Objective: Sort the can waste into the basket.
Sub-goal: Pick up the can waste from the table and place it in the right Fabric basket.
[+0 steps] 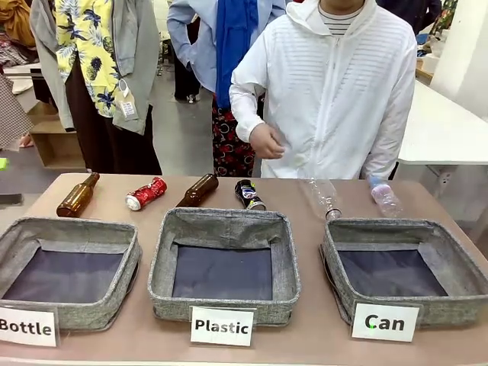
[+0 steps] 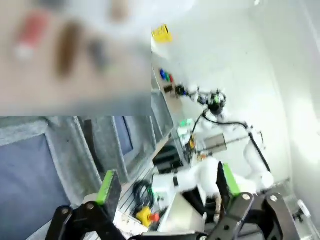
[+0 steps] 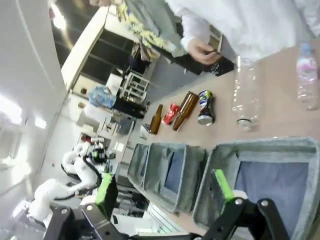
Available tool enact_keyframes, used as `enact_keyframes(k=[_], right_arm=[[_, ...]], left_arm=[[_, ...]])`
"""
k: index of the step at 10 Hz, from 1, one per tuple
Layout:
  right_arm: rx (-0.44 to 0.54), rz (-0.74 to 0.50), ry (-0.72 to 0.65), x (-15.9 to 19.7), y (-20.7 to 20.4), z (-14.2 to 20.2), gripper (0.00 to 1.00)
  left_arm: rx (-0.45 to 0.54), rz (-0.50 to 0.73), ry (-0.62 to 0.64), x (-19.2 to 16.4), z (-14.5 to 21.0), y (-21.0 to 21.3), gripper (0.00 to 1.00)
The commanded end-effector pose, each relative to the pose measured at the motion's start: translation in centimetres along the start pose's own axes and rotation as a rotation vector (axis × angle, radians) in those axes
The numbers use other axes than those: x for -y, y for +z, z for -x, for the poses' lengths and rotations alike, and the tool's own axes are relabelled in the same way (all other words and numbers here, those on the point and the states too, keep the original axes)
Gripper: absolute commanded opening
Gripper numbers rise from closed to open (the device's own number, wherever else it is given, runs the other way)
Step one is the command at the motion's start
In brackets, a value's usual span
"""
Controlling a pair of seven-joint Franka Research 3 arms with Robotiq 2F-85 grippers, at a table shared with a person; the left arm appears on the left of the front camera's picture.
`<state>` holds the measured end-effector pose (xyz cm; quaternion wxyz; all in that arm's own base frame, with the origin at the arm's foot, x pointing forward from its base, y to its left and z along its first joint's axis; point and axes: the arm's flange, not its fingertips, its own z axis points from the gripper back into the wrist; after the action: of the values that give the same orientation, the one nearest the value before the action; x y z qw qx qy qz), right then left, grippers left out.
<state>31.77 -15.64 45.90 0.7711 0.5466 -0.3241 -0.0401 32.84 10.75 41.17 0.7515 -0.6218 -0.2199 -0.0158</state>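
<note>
Cans: red can [image 1: 146,193], black can [image 1: 248,194], lying flat.
Left gripper [image 2: 167,185], right gripper [image 3: 164,187]: spread wide, empty.
Tip: pinch the middle; use Can basket [image 1: 450,308].

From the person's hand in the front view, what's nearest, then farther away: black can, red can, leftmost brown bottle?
1. Black can, middle of the table, just in front of the hand.
2. Red can, farther left.
3. Brown bottle, far left end.

White ceiling [image 3: 25,65] with bright lights [image 3: 58,20] left of the fingers [image 3: 106,189] of the right gripper [image 3: 162,182]; grey floor [image 1: 183,133], white table [image 1: 446,126] far beyond.
</note>
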Motion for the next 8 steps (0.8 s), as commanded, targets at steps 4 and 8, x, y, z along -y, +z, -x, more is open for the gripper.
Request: enact_keyframes(k=[4,8], right_arm=[[0.0,0.0,0.0,0.0,0.0,0.0,1.0],[0.0,0.0,0.0,0.0,0.0,0.0,1.0]], left_arm=[[0.0,0.0,0.0,0.0,0.0,0.0,1.0],[-0.04,-0.096,-0.038,2.1,-0.1,-1.0,1.0]])
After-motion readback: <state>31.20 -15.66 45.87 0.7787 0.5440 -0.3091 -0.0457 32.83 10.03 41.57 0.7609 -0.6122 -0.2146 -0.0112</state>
